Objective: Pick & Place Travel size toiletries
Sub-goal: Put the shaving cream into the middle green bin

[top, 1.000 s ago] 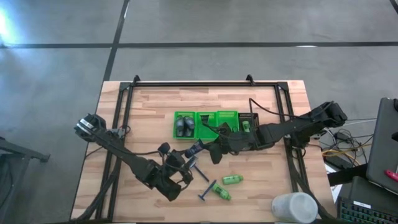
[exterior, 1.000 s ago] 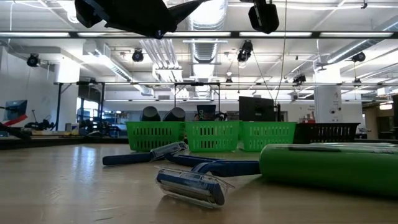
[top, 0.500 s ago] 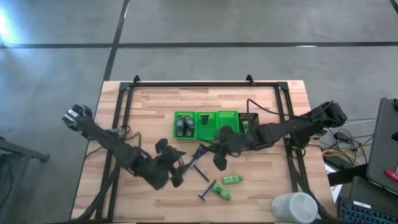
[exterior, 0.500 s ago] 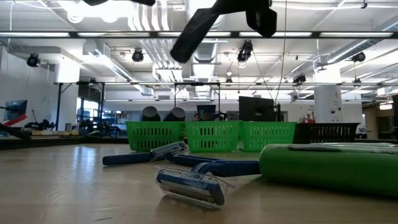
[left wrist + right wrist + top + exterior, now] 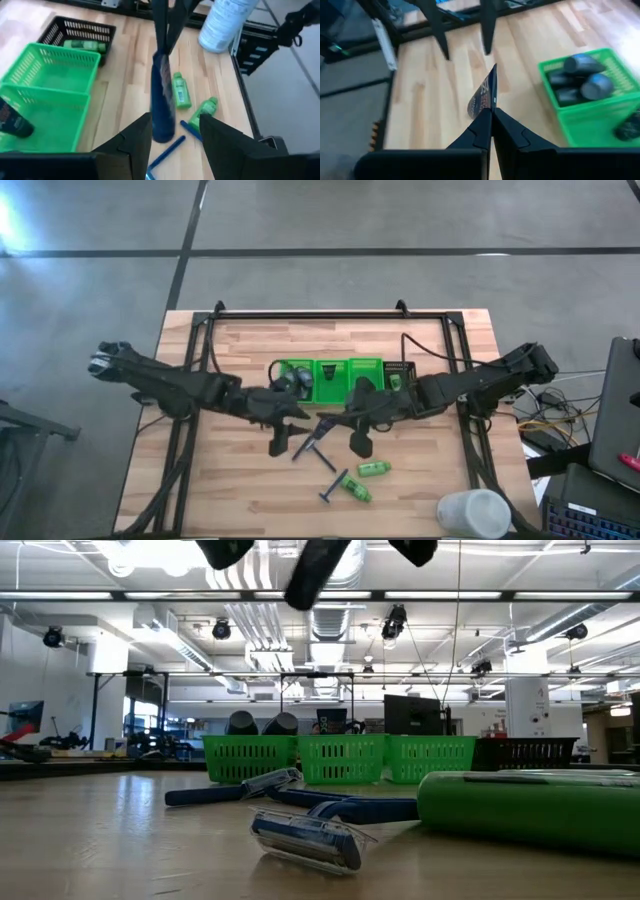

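Right wrist view: right tool (image 5: 491, 116) pinches flat dark tube (image 5: 485, 95); left tool (image 5: 172, 131) spread, apparently empty.

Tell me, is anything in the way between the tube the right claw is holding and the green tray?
Nothing visible is. The right gripper holds the dark tube up in the air near the green tray. The open left gripper hangs off to the side, facing the tube, not between it and the tray.

Dark flat tube (image 5: 485, 95) aloft, razors (image 5: 318, 442) and green bottles (image 5: 373, 469) on wood
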